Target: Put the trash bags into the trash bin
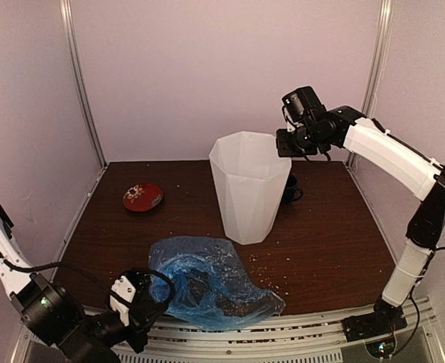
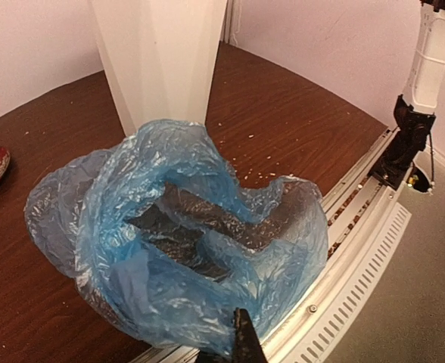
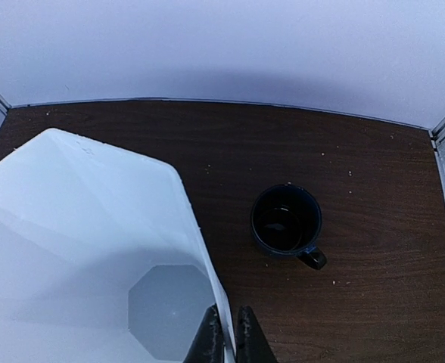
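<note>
Top external view is showing a dark brown table (image 1: 336, 249) with a fine wood grain, stretching wall to wall. Standing upright near its centre is the trash bin (image 1: 249, 189), tall, white and faintly translucent, its flat facets tapering down to a narrower base. Its mouth is gaping open, with only its pale many-sided floor showing inside.

At 6 o'clock from the bin, close to it, the trash bag (image 1: 207, 281) is lying on the table's near edge. It is thin light-blue film, glossy and heavily wrinkled. It is slumping in loose folds with its mouth open, and darker patches are showing through the film.

At the bag's 8 o'clock, the left gripper (image 1: 150, 293) is pinching the bag's rim. The left wrist view is showing one dark finger (image 2: 245, 340), with film covering the other.

At the bin's 2 o'clock rim, the right gripper (image 3: 226, 321) is hanging high, its fingers squeezing close together on the thin wall.

A round red plate (image 1: 142, 197) is sitting flat at the bin's 9 o'clock. A dark blue mug (image 3: 287, 219) is standing upright at 3 o'clock, just beside the bin, handle pointing toward the near edge. Pale crumbs (image 1: 262, 266) are speckling the wood between bag and bin.
</note>
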Robot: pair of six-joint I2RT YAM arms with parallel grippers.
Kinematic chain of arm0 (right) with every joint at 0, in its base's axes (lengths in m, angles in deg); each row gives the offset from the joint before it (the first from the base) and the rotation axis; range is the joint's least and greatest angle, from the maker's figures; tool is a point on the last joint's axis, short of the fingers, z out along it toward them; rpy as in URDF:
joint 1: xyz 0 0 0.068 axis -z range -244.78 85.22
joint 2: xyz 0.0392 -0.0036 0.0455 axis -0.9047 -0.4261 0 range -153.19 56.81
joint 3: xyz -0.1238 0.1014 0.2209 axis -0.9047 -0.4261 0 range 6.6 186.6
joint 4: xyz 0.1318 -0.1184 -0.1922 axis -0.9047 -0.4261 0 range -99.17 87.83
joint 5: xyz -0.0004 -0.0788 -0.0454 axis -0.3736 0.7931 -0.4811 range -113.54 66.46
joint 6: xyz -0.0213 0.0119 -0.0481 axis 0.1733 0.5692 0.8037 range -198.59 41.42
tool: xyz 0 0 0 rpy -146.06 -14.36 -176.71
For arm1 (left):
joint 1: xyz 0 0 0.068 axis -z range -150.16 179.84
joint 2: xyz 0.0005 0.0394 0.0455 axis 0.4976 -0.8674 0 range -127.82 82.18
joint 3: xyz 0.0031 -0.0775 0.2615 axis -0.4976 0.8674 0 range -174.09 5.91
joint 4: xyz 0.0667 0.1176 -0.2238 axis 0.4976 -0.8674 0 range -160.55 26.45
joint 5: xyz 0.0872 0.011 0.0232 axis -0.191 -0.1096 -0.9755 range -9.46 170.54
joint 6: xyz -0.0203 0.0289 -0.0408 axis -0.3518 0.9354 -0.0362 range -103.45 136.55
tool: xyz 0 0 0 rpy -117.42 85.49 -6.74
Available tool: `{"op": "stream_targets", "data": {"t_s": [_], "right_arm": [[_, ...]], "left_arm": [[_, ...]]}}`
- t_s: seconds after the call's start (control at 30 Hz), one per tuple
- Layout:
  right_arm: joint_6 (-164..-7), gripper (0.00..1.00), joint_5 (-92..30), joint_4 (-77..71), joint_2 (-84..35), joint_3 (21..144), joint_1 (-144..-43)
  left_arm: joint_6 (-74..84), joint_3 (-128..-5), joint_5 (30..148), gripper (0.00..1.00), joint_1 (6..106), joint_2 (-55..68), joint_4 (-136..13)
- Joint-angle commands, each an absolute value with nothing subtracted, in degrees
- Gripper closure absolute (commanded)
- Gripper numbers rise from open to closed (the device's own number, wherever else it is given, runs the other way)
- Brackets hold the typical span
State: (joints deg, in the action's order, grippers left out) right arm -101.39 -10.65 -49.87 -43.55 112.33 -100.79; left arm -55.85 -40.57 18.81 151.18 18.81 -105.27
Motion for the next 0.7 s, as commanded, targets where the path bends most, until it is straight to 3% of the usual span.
{"op": "stream_targets", "data": {"t_s": [0.0,0.67], "right_arm": [[-99.7,1.0,-11.0,-52.9,-36.1,110.2,-100.7],[-98.7,1.0,-21.5,-59.6,-21.4,103.1,-100.7]], "left_arm": [[-45.6,-48.4,15.1,1.0,153.8,20.4,-104.2],[-18.1,-84.1,7.5,1.0,157.3,9.2,-104.0]]}}
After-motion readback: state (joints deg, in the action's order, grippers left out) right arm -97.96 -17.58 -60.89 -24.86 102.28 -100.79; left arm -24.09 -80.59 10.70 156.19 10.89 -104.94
